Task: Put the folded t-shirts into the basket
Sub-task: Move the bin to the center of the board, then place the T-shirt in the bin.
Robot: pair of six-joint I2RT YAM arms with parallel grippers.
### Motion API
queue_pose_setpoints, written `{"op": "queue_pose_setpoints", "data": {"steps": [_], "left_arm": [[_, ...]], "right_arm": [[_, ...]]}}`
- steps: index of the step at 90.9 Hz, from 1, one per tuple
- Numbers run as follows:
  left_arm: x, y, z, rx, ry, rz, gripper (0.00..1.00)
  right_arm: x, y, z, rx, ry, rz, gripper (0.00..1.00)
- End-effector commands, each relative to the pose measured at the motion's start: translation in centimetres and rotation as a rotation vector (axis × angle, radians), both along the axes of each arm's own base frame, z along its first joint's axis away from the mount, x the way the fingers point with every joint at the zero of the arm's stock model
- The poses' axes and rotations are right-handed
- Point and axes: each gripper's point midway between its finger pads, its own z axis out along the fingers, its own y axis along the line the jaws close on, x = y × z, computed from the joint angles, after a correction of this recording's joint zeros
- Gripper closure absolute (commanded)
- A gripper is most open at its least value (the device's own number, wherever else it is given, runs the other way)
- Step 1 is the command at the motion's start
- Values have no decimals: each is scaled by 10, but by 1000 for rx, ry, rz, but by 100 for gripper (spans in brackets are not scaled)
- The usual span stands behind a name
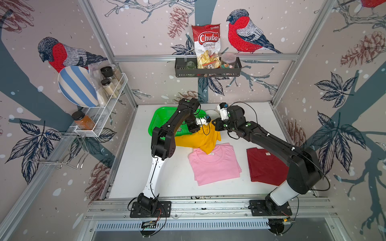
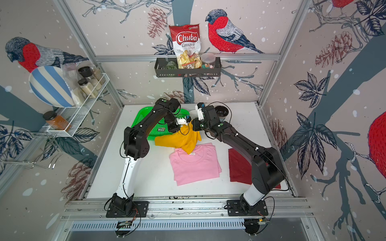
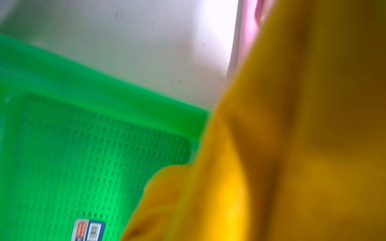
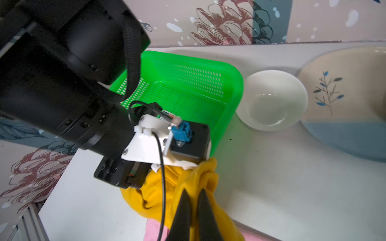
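Nearest the lens in both top views, the arm bases sit on the front rail. Behind them on the white surface, the pink shirt lies flat. The dark red shirt is partly under the right arm. Further back, the yellow shirt is bunched and raised at its far edge, where the left jaws and right jaws meet. Its low corner overlaps the pink collar. It sits just beside the green basket, not in it.

From the left wrist, the blurred yellow shirt crosses a corner of the basket, whose mesh floor carries a sticker. No jaws show here.

From the right wrist, the right jaws pinch a fold of the yellow shirt. The left jaws, closed, are buried in the same cloth. Beyond them stand the basket, a white bowl and a plate.
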Motion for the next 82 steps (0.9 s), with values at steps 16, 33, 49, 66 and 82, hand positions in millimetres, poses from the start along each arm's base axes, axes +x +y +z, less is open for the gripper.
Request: {"op": "queue_pose_setpoints", "data": {"steps": [16, 33, 49, 66, 82], "left_arm": [[0, 47, 108, -160, -129, 127, 100], [-24, 97, 152, -165, -212, 147, 100], [-29, 148, 169, -120, -280, 199, 100], [-16, 180, 160, -24, -329, 211, 100], [23, 199, 127, 67, -337, 242, 100]], "right_arm": [[-40, 55, 78, 93, -133, 203, 100], [-59, 80, 105, 157, -169, 281, 100], [-60, 103, 124, 228, -171, 332, 100], [-30, 125, 112, 264, -135, 305, 100], [13, 136, 59, 271, -4, 238, 100]]}}
